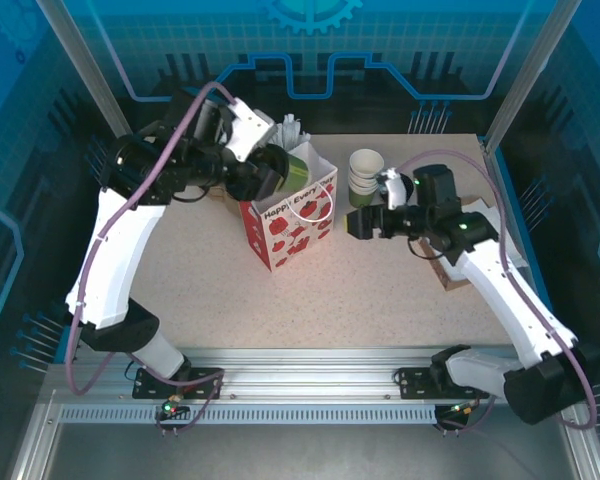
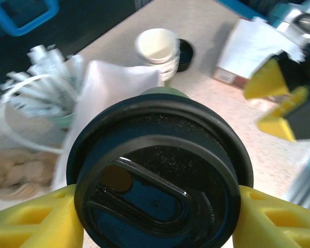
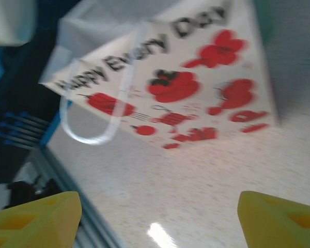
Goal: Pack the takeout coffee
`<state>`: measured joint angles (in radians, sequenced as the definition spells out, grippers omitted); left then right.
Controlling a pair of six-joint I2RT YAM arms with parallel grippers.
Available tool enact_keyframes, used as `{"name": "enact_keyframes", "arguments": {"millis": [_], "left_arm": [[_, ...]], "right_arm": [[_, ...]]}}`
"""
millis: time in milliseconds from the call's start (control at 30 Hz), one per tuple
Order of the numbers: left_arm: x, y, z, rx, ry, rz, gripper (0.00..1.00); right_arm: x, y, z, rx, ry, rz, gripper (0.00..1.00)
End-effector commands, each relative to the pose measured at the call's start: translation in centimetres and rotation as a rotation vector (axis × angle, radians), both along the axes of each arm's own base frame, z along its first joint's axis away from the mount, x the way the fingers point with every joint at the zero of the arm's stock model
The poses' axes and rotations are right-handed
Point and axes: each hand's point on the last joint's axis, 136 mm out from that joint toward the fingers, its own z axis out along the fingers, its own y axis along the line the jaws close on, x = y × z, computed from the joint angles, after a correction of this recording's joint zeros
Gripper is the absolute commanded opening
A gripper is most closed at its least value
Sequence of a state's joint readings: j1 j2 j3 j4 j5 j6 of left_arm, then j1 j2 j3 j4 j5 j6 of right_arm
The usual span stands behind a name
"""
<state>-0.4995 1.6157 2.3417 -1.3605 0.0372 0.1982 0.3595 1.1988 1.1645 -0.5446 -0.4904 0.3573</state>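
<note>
While the left gripper (image 2: 157, 219) is clamped on the takeout coffee (image 2: 160, 129), its yellow fingers (image 2: 36, 222) pressing either side of the cup near the black lid (image 2: 144, 201), the cup hangs tilted at the open mouth of the gift bag (image 1: 295, 215); by my judgement it is not yet lowered inside. The right gripper (image 1: 365, 222) stands with jaws wide and empty, just beside the bag's right face and near the stack of lidless cups (image 1: 365, 170).

Recommendations:
- Bring the cup upright before lowering, as a tilted lid risks leakage.
- Centre it over the opening, clear of the paper rim and the white handle (image 3: 88, 129).
- Descend until the base rests on the bag floor, then release.
- The right gripper could steady the bag wall against tipping.
</note>
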Motion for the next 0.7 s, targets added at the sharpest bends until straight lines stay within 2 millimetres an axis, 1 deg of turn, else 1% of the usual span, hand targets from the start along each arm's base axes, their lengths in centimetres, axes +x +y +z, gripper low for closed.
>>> {"name": "enact_keyframes", "arguments": {"millis": [0,67,100,200,300,400,500,667], "left_arm": [[1.5,2.2,-1.2,0.071,0.027,0.081,0.48],[2.3,2.8,-2.1,0.105,0.049,0.103,0.48],[2.8,3.1,-2.5,0.122,0.059,0.112,0.48],[3.9,3.0,-3.7,0.146,0.087,0.114,0.48],[4.8,2.8,-5.2,0.189,0.128,0.101,0.48],[5.6,2.9,-6.9,0.244,0.172,0.095,0.48],[6.2,2.4,-8.2,0.264,0.2,0.081,0.48],[7.3,1.9,-10.0,0.291,0.236,0.066,0.48]], "right_arm": [[-0.1,3.9,2.7,0.141,0.005,0.124,0.78],[0.2,5.0,3.0,0.165,0.01,0.149,0.76],[0.5,5.4,2.9,0.161,0.013,0.148,0.73],[1.3,6.0,2.2,0.136,0.022,0.134,0.59],[1.8,6.2,1.2,0.11,0.035,0.12,0.46],[1.9,6.2,0.4,0.072,0.032,0.106,0.37],[2.0,6.1,-0.1,0.054,0.035,0.098,0.28],[1.8,6.1,-0.3,0.042,0.038,0.103,0.18]]}}
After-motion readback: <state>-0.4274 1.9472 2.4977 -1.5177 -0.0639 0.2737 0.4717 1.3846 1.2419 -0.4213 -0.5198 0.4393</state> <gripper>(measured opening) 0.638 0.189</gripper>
